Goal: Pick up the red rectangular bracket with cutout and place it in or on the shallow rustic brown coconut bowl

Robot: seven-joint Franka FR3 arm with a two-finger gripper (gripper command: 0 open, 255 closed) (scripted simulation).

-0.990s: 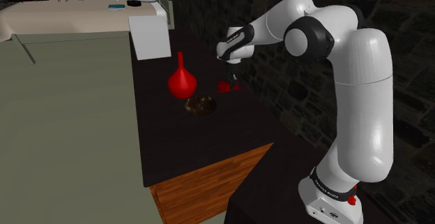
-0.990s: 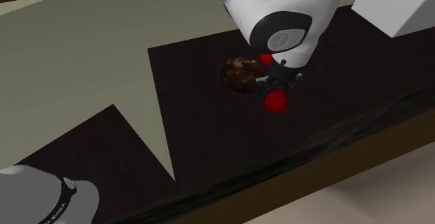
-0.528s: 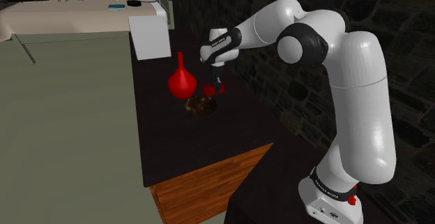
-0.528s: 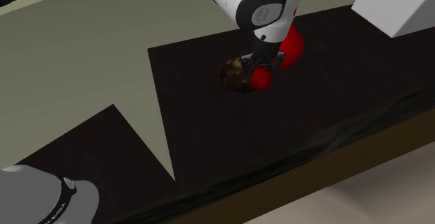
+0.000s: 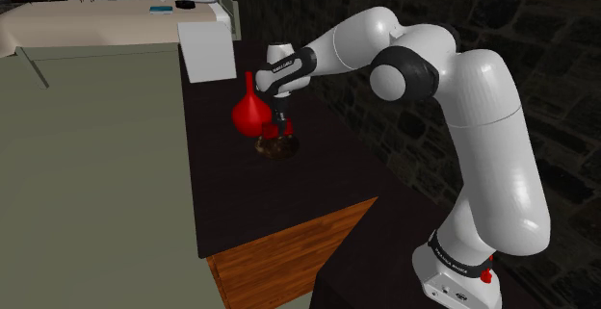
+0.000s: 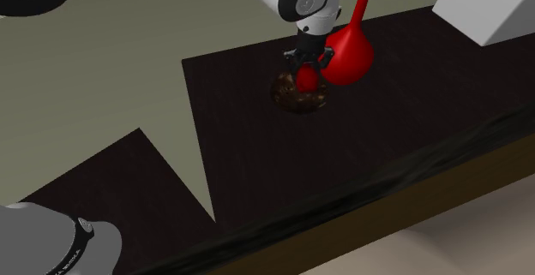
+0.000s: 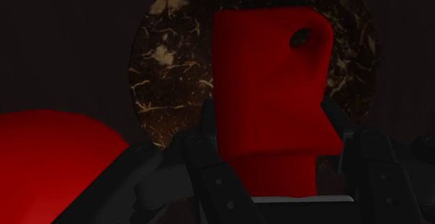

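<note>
Arm reaches out low, gripper pointing down, fingers clamped on red bracket. Brown speckled bowl directly beneath it. Red vase just beside gripper, on dark tabletop.

Dim renders, v. dark wrist view

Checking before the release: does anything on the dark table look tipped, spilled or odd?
Nothing stands out. The gripper clasps the red bracket over the brown bowl, and the red vase stands upright beside the bowl.
</note>
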